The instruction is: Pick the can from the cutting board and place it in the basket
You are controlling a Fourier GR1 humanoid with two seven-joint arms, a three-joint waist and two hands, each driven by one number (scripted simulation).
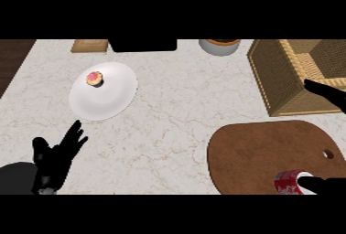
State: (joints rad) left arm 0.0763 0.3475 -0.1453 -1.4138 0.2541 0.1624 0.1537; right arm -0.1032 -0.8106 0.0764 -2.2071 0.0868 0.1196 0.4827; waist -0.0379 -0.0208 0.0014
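Note:
A red can (289, 182) lies on the brown cutting board (263, 151) near its lower right edge. My right hand (323, 185) comes in from the right edge. One dark part of it touches the can's right side, and its straight fingers (327, 93) show higher up in front of the basket's near wall. It stands open, and most of it is out of view. The wicker basket (283, 87) stands at the upper right, behind the board. My left hand (57, 157) rests open at the lower left with its fingers up.
A white plate (108, 98) with a small pink-topped cake (94, 78) sits left of centre. Along the far edge are a wooden block (89, 45), a black object (143, 45) and a grey bowl (219, 46). Dark wood borders the counter at the upper left.

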